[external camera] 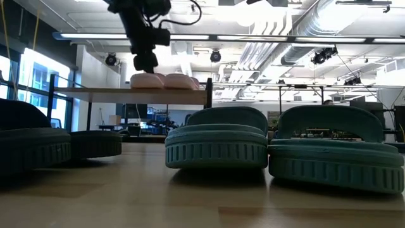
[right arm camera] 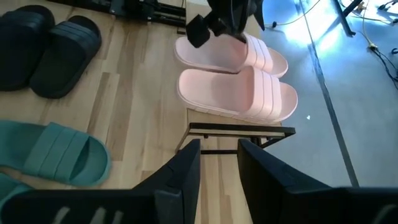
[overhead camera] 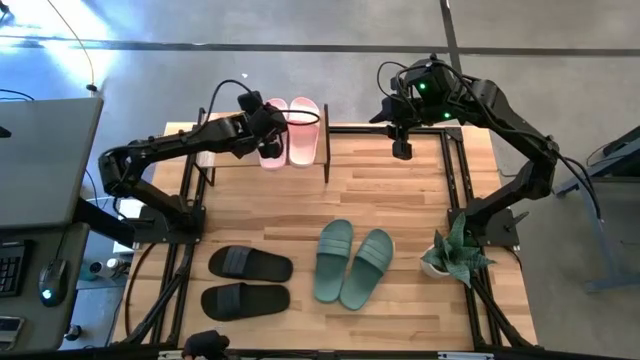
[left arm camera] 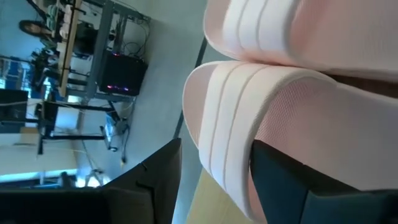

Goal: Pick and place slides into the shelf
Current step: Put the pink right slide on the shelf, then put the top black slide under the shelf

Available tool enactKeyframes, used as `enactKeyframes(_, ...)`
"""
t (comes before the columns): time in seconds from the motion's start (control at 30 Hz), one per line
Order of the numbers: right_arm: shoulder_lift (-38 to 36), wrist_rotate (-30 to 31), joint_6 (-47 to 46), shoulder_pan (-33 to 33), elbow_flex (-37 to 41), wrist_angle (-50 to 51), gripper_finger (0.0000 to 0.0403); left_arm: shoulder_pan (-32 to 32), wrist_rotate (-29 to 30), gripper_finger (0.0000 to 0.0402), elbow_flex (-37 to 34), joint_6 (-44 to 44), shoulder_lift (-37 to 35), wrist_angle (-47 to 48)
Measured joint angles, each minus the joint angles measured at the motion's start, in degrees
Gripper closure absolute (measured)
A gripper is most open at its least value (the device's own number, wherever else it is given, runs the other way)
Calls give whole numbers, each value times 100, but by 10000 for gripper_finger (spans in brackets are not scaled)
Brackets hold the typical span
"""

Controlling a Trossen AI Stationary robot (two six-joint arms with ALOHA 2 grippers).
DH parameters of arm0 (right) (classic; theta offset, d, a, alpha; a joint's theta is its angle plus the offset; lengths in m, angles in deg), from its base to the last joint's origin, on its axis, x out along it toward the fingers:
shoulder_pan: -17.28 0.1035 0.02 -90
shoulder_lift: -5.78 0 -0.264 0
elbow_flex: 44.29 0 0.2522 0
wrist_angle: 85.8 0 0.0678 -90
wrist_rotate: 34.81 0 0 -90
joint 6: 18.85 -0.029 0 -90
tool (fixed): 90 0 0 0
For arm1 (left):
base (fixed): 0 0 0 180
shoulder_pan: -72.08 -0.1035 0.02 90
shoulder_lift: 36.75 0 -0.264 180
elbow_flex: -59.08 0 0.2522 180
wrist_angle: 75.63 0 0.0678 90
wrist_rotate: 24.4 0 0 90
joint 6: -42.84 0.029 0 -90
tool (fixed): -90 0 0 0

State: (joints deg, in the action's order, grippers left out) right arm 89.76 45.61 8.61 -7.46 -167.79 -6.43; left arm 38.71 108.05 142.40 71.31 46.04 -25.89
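Pink slides (overhead camera: 290, 131) side by side on the top board of the shelf (overhead camera: 325, 150) at the desk's far edge, left of its middle; long axes across the shelf's length, toes over the far edge.

Left gripper (overhead camera: 268, 118) over the left pink slide, fingers (left arm camera: 283, 186) spread on either side of its strap, one dark finger close against the strap; actual contact not clear from the left wrist view.

Right gripper (overhead camera: 402, 148) high above the far right part of the desk (overhead camera: 400, 200), apart from the shelf; fingers (right arm camera: 186, 171) parted, with nothing between them.

Black slides (overhead camera: 248, 282) lying near the near left corner, long axes along the near edge. Sage green slides (overhead camera: 352, 263) near the middle of the near edge, long axes slanting from near edge to far, strap ends toward the far side. Potted plant (overhead camera: 452, 255) at the right edge.
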Motion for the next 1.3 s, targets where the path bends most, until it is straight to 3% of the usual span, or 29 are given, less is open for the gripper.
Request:
enactKeyframes(0.1, 0, -1, 0, 0, 0, 10, 306, 0, -89, 229, 0, -216, -224, 53)
enactKeyframes(0.27, 0, -3, 0, 0, 0, 21, 306, 0, -727, 229, 2, -922, -635, 199)
enactKeyframes(0.47, 0, -41, 0, 0, 0, 108, 306, 2, -748, 229, 11, -598, -726, 351)
enactKeyframes(0.6, 0, -66, -44, 0, 0, 268, 306, 94, -1365, 229, 11, -1075, -715, 569)
enactKeyframes(0.8, 0, -73, -44, 0, 0, 527, 306, 216, -2652, 229, 9, -2286, -1125, 607)
enactKeyframes(1.1, -2, -574, -107, 0, 0, 585, 306, 282, -6532, 229, 11, -4716, -1837, 127)
enactKeyframes(1.3, -2, -745, -796, 13, -1, 786, 306, 1000, -7632, 229, 11, -5216, -1893, -240)
